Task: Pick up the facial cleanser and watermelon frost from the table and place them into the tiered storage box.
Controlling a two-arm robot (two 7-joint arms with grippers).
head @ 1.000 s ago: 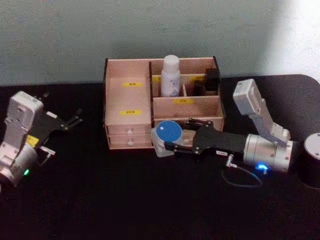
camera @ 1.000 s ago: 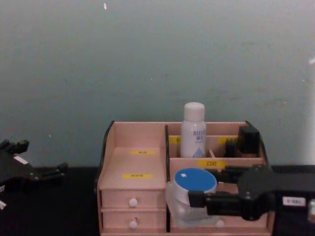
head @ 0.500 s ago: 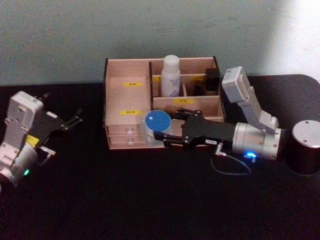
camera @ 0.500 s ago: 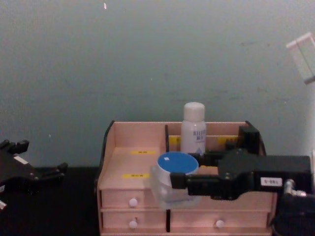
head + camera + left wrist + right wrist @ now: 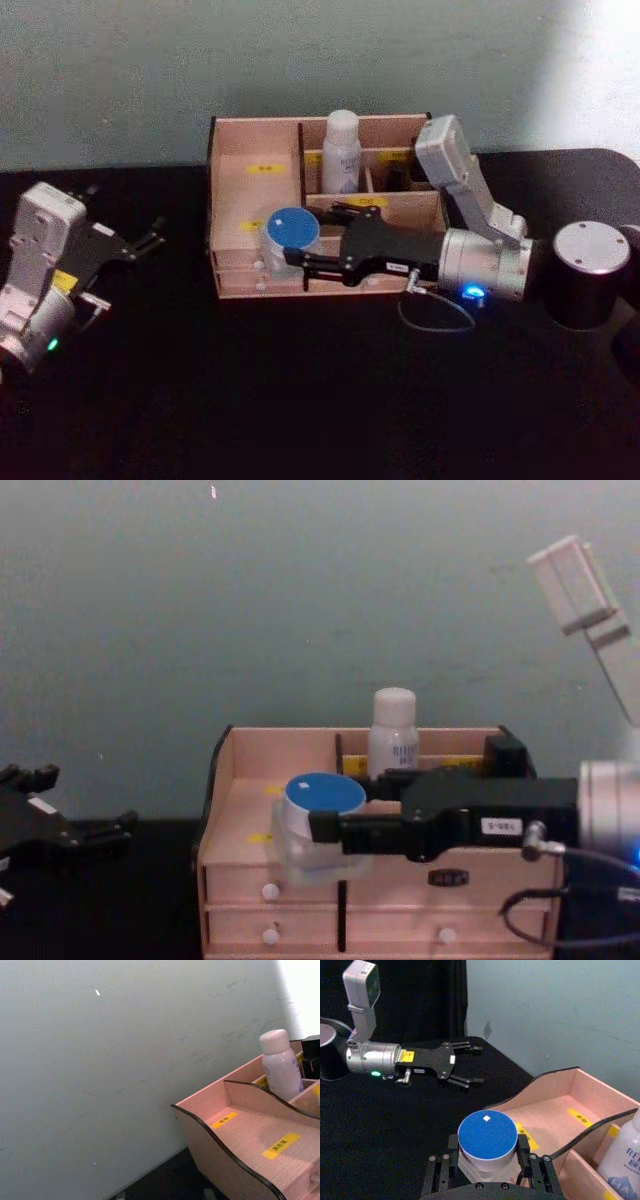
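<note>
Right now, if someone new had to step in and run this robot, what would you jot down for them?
Right gripper: shut on the watermelon frost, holding it at the front of the tiered storage box, by the wide left section.
Left gripper: open, holding nothing, parked off to the left of the box.
Facial cleanser: already standing upright in a back compartment.
Done: cleanser stowed, jar picked up.
Left: set the jar into a compartment, let go, pull the right arm back.
</note>
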